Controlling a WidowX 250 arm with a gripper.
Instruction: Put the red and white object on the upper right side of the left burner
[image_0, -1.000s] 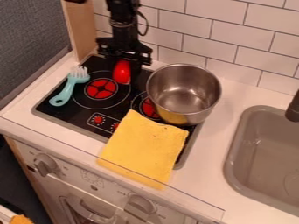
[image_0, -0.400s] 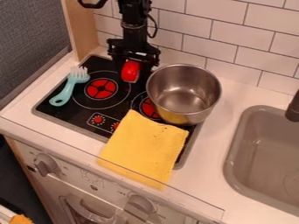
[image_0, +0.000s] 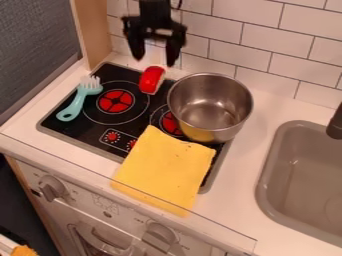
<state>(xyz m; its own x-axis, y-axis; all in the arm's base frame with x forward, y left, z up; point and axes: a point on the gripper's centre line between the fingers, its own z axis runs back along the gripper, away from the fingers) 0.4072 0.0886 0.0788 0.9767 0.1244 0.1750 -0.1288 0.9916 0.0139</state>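
My gripper (image_0: 155, 57) hangs open above the back of the stove, its two fingers spread with nothing between them. Below it, and apart from it, the red and white object (image_0: 151, 80) lies on the black stovetop, up and to the right of the left burner (image_0: 115, 101). Its red side faces the camera, and a strip of white shows along its right edge.
A steel pot (image_0: 210, 107) stands right of the object, partly over the right burner. A teal brush (image_0: 78, 99) lies left of the left burner. A yellow cloth (image_0: 164, 170) covers the stove's front right. The sink (image_0: 304, 180) is at the right.
The gripper has let go of the red and white object, opened and risen above it. Before that, the object had shifted a little to the right with the gripper.
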